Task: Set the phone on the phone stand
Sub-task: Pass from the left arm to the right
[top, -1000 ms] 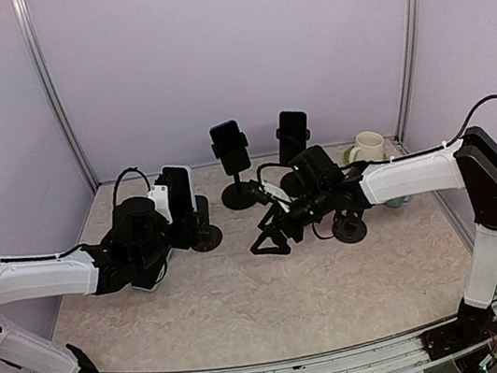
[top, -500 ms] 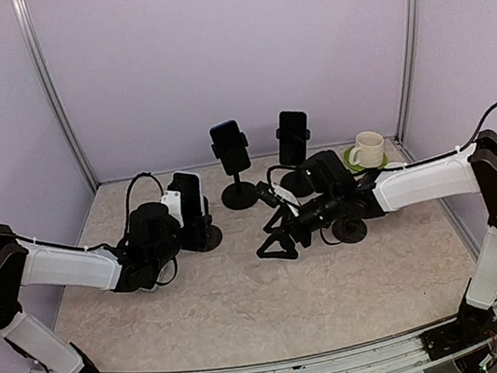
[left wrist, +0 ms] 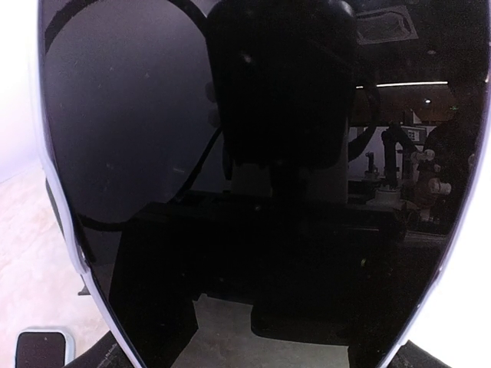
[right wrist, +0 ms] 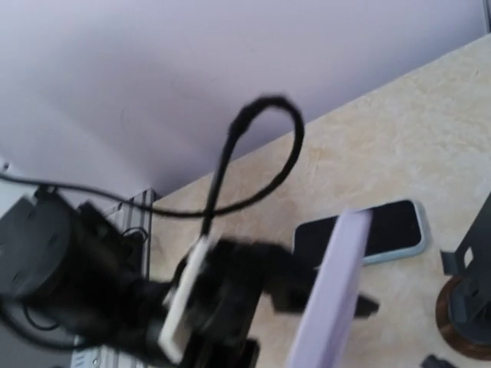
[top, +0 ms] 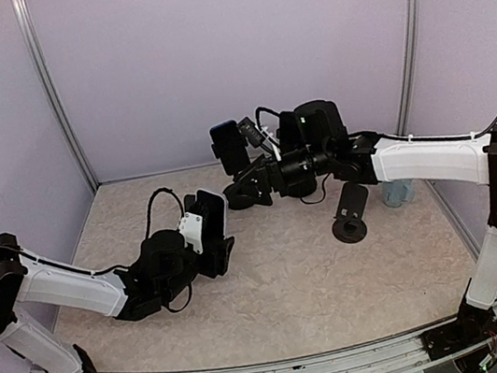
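Tabletop (top: 292, 284) marbled beige, lilac walls (top: 227, 48), left tool (top: 206, 245) pinching phone (top: 214, 209), right tool (top: 247, 189) spread

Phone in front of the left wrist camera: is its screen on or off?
Off. The phone fills the left wrist view with a black screen showing only reflections, no lit display.

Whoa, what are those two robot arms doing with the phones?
The left arm's tool is clamped on a phone in a white case and holds it upright. The right arm's tool is open and holds nothing, reaching left, toward the phone that the left arm holds. An empty black phone stand sits on the table below the right arm. The held phone is not on a stand yet.
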`<action>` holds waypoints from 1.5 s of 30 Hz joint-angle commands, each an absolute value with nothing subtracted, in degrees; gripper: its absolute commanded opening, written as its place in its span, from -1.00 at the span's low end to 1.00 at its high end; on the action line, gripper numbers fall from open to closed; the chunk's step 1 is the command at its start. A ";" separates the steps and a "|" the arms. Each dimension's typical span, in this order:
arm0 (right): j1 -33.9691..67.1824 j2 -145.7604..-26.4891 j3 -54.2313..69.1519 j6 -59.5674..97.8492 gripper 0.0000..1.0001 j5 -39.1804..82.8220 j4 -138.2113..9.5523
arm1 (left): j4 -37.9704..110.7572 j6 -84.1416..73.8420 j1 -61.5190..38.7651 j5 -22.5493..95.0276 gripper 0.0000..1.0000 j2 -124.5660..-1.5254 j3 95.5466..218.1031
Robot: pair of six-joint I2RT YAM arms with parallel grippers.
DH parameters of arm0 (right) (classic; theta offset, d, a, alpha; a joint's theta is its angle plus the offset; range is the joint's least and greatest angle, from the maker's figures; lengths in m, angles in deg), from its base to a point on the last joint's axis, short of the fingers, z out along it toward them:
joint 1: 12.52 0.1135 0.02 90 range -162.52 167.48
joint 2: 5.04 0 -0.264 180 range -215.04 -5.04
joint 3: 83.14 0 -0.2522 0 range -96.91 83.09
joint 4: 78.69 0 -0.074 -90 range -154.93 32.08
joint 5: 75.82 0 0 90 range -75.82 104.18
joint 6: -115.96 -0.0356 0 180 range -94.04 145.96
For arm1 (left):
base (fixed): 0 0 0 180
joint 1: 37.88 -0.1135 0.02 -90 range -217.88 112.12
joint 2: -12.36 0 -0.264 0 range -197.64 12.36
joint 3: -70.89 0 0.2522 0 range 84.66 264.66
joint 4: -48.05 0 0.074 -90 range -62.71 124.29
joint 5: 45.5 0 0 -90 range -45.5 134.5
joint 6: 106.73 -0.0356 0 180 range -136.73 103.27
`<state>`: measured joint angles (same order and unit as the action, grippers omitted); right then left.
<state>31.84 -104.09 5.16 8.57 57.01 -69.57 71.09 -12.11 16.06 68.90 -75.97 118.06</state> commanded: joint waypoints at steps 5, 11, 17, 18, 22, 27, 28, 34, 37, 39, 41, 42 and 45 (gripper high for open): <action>33.58 -107.24 4.70 7.08 1.00 52.61 -69.36 | 75.86 -11.46 20.03 74.00 0.33 -74.46 119.59; 34.06 -107.74 4.76 8.54 0.61 52.45 -69.06 | 74.88 -11.12 21.00 75.19 0.32 -75.32 120.95; 34.42 -109.62 4.11 7.70 0.01 52.26 -69.08 | 74.53 -10.91 21.54 76.07 0.33 -75.29 121.30; 34.48 -109.90 3.94 7.30 -0.03 52.65 -69.10 | 74.26 -10.90 21.61 76.20 0.33 -75.27 121.31; 34.74 -110.76 2.89 6.41 -0.19 53.02 -68.47 | 72.14 -10.81 21.83 77.96 0.33 -75.38 122.16; 35.02 -110.95 2.36 5.03 -0.28 52.18 -68.68 | 67.76 -10.07 22.81 83.54 0.34 -76.58 124.72; 35.11 -110.95 2.44 4.63 -0.31 51.86 -68.91 | 67.02 -9.61 22.97 84.74 0.35 -76.91 125.14; 35.22 -110.70 3.11 3.02 -0.63 49.98 -70.48 | 66.02 -8.24 23.79 86.98 0.42 -78.23 125.88; 35.32 -110.85 2.89 2.77 -0.97 50.17 -70.48 | 66.28 -7.96 23.91 86.72 0.49 -78.20 125.64; 35.23 -110.91 2.54 2.58 -1.00 50.61 -70.56 | 66.36 -7.77 24.00 86.06 0.56 -77.89 125.45; 35.29 -111.12 1.99 2.51 -1.00 51.26 -70.70 | 66.74 -7.80 24.07 84.84 0.67 -77.33 125.14; 35.29 -111.24 1.74 2.47 -1.00 51.50 -70.72 | 67.10 -7.91 24.16 84.21 0.74 -76.91 124.84; 35.33 -111.53 1.18 2.25 -1.00 52.12 -71.12 | 68.52 -8.02 24.26 81.55 0.90 -75.10 123.32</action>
<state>34.79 -110.91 3.85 3.30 49.27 -68.85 64.73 -8.22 23.71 84.84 -77.88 123.90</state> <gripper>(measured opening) 0.108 0.909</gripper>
